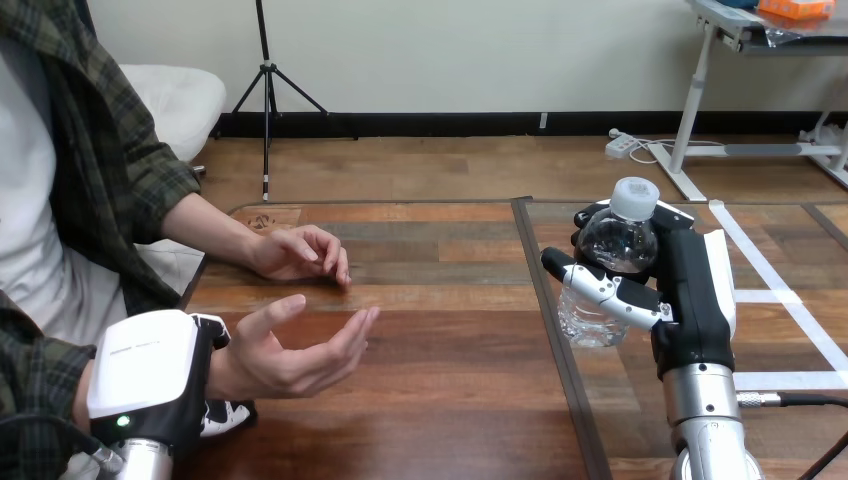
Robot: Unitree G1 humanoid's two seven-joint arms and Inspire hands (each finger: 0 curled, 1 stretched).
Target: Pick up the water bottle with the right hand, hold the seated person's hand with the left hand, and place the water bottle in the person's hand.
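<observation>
- Pale wall [450,50], dark skirting board [450,124] along its foot.
- Wooden plank floor [450,165].
- Black tripod [266,90] standing near the wall.
- White-legged desk [735,25] at far right, power strip [622,145] beside its leg.
- Wooden bench [440,300], white tape lines [765,296] across its right part.

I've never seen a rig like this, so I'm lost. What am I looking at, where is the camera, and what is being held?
The picture comes from a camera on a humanoid robot's head, looking down across a wooden table. The two machine arms entering from the bottom are the robot's own. Its right hand has its fingers wrapped round a clear water bottle, upright, with a white cap. Its left hand grips the wrist of a person seated at the left; the person's near hand is open, palm up. The person's far hand rests on the table.
</observation>
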